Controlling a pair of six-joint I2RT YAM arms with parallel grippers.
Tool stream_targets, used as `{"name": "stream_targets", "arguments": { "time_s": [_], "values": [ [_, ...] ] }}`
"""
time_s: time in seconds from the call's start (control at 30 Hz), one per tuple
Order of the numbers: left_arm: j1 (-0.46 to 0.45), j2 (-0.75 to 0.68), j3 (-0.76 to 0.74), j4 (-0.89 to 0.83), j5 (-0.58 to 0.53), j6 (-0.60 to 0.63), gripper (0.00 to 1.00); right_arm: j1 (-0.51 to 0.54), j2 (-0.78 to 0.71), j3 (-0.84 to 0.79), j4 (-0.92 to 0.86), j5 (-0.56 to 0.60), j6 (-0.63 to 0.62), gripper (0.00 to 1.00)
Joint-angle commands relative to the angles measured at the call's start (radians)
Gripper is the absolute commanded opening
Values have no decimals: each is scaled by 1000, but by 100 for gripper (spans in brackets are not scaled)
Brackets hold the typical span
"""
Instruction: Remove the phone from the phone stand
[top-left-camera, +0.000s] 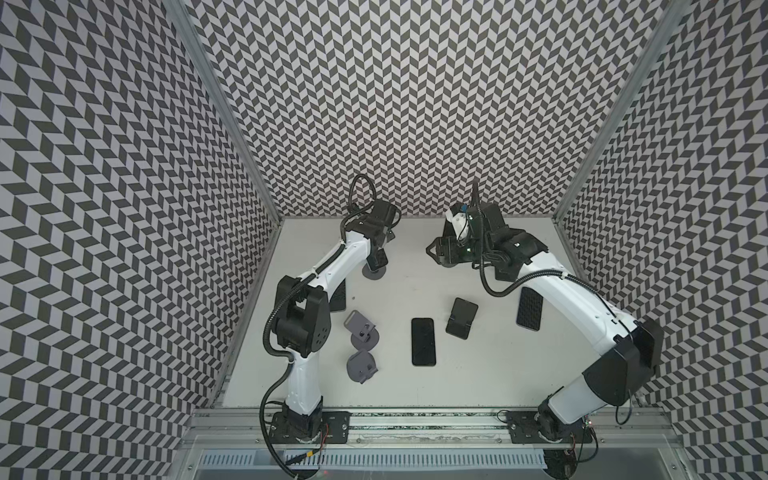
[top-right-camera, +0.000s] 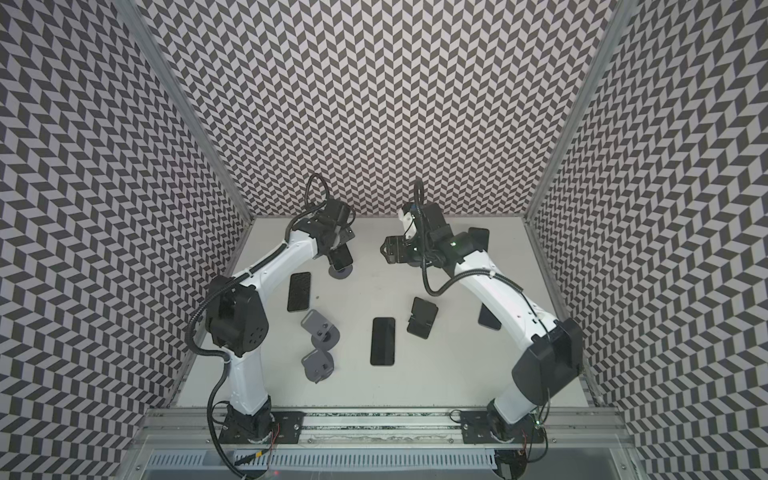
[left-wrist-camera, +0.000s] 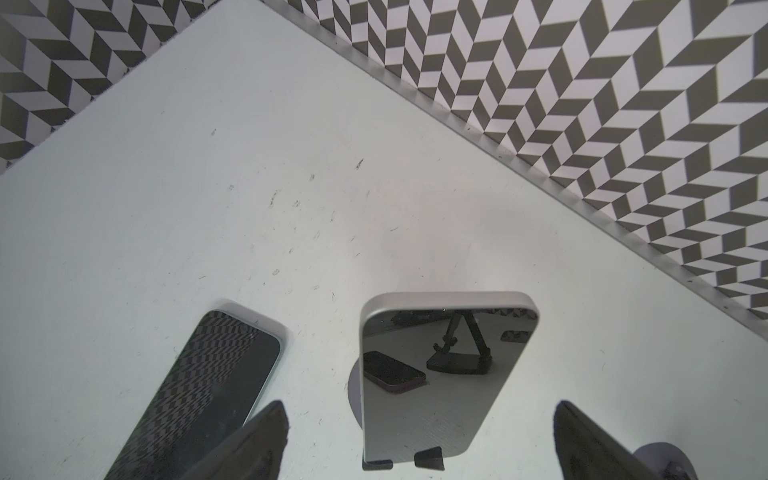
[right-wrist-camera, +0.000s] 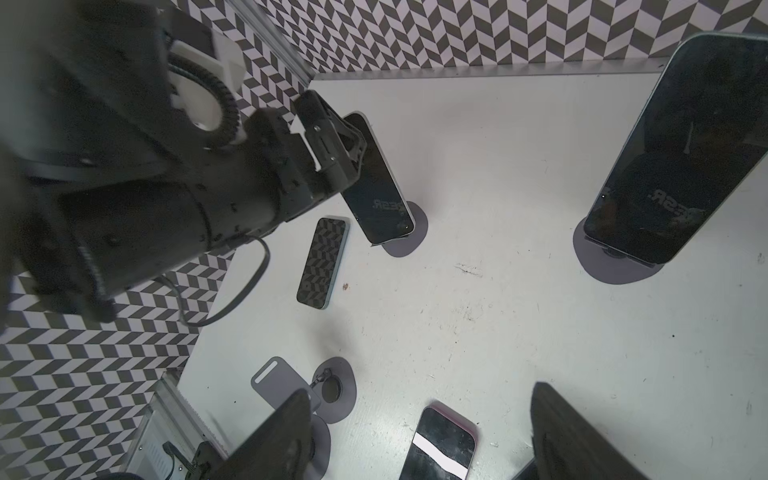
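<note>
A phone (left-wrist-camera: 436, 415) with a mirror-like screen leans upright on a grey round-based phone stand (top-right-camera: 341, 272) near the back left of the table. My left gripper (left-wrist-camera: 419, 440) is open. Its dark fingers (left-wrist-camera: 266, 440) stand on either side of the phone's lower part with a gap on both sides. In the right wrist view one left finger overlaps the same phone (right-wrist-camera: 378, 187) above its stand's base (right-wrist-camera: 411, 232). My right gripper (right-wrist-camera: 419, 449) hangs open and empty over the table's middle back (top-left-camera: 432, 249). A second phone (right-wrist-camera: 681, 158) leans on another grey stand (right-wrist-camera: 611, 266).
A flat phone (top-right-camera: 299, 291) lies just beside the left arm. Two empty grey stands (top-left-camera: 360, 330) (top-left-camera: 361, 365), a black phone (top-left-camera: 423, 341), a black stand (top-left-camera: 462, 318) and another flat phone (top-left-camera: 530, 308) lie nearer the front. Patterned walls close in the back and sides.
</note>
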Motion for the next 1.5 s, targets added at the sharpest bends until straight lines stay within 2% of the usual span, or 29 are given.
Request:
{"name": "stream_targets", "arguments": {
  "time_s": [0.0, 0.23, 0.47, 1.47],
  "values": [
    [-12, 30, 63, -32, -41, 0, 100, 4, -37, -16, 58, -28, -7, 81],
    [-19, 100, 153, -83, -70, 29, 100, 18, -43, -19, 57, -37, -5, 80],
    [-21, 133, 178, -157, -104, -8, 100, 32, -48, -25, 59, -43, -5, 80],
    [-16, 201, 251, -162, -119, 26, 98, 55, -59, -39, 54, -37, -22, 80]
  ]
}}
